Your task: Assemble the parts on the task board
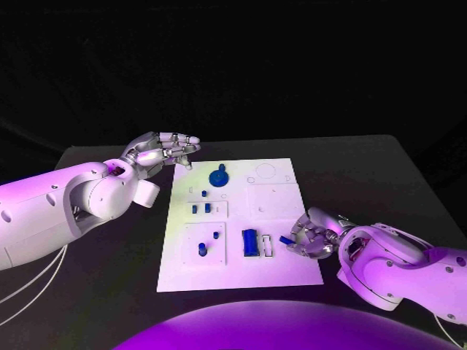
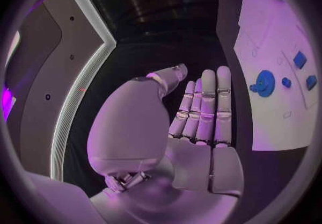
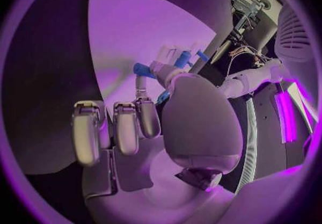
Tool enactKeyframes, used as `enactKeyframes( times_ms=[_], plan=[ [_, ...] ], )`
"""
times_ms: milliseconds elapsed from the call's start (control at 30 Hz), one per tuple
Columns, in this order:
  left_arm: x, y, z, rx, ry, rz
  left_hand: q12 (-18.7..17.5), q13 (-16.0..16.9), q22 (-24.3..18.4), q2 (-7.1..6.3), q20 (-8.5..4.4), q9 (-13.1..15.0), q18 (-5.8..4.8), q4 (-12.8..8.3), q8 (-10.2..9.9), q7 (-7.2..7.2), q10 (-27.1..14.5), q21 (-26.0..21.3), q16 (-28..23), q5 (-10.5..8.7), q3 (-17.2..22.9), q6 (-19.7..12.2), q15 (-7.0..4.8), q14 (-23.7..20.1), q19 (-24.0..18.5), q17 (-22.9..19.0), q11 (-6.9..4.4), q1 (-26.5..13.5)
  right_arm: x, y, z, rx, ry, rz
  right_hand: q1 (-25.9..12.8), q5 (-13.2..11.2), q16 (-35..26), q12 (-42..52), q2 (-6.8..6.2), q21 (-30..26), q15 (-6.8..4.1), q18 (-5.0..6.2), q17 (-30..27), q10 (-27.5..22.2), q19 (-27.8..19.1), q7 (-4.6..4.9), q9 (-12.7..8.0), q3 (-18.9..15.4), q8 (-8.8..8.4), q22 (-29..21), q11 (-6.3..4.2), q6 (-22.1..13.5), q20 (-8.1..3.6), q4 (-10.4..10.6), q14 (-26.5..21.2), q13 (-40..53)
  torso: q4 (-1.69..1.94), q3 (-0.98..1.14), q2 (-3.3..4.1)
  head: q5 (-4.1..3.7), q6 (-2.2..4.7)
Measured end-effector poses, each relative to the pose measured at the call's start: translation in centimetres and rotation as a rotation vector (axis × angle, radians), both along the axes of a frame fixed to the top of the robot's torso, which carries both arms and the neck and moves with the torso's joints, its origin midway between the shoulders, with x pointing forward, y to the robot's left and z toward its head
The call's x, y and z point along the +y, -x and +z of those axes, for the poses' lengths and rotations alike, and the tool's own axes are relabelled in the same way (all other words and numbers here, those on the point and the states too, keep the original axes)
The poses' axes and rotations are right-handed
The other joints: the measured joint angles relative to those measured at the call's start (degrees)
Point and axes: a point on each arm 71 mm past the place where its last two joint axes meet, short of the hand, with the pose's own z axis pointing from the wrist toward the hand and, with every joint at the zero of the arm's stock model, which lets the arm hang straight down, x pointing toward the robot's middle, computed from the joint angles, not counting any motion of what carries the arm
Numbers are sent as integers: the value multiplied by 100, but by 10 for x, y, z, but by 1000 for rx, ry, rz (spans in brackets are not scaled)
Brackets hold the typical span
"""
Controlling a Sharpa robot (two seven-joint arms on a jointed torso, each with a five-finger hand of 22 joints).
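— What do we see on our left side?

— Our left hand [image 1: 166, 151] hangs at the far left corner of the task board [image 1: 281, 200], holding nothing. In the left wrist view its fingers [image 2: 204, 108] lie straight and pressed side by side, the thumb a little apart.

— And the surface?

— We have a black table [image 1: 371, 164] with the white board lying lengthwise away from us. On it we see a round blue part [image 1: 219, 176] near the far end, small blue parts [image 1: 199, 208] just left of the middle, and a long blue part [image 1: 250, 241] nearer us, its long axis running along the board.

— And our right?

— Our right hand [image 1: 312, 235] is above the board's right edge, fingers curled in, pinching a small blue part [image 1: 285, 239] that points leftward over the board. We cannot tell its exact shape.
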Motion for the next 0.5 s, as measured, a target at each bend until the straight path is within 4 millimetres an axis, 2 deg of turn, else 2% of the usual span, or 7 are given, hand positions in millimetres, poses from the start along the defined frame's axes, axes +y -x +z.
enactKeyframes(
  times_ms=[500],
  plan=[
    [-1,1,0,0,1,-5,0,0,0,0,0,0,0,0,0,0,-21,0,0,0,0,0,0,0,0,0,-21,0,22,-3,-4,41,-62,-7,-308,-25,0,0,-51,-3,0,0,-1,0,0,7,23,15,3,-1,0,-7,0,-15,0,0,3,-1,5,8,0]
  ],
)
